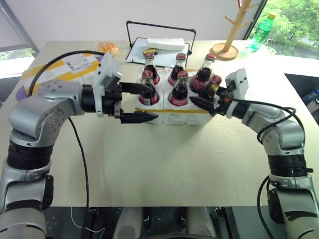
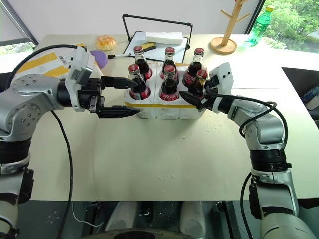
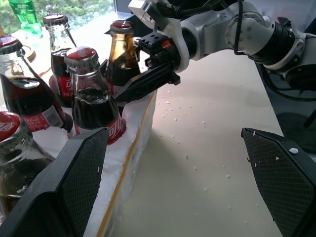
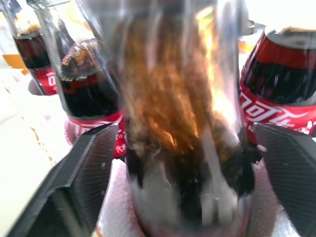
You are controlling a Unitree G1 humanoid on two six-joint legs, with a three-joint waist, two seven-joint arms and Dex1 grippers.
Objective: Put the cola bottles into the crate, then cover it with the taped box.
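The crate [image 1: 174, 113], a low white foam tray with a yellow tape band, sits mid-table with several cola bottles [image 1: 179, 89] standing in it. My right gripper [image 1: 207, 94] is open, its fingers on either side of the front-right bottle [image 4: 182, 98] with gaps showing. My left gripper [image 1: 155, 103] is open at the crate's front-left corner, one finger by the front-left bottle [image 1: 148, 85], the other in front of the crate wall. The taped box [image 1: 55, 67], white with yellow bands and a label, lies at the back left behind my left arm.
Behind the crate stands a black wire-handled tray [image 1: 159, 42] with white napkins. A wooden mug tree [image 1: 230, 30] and a green plastic bottle [image 1: 263, 29] stand at the back right. An orange snack [image 1: 108, 47] lies at the back left. White foam crumbs [image 1: 219, 132] dot the table.
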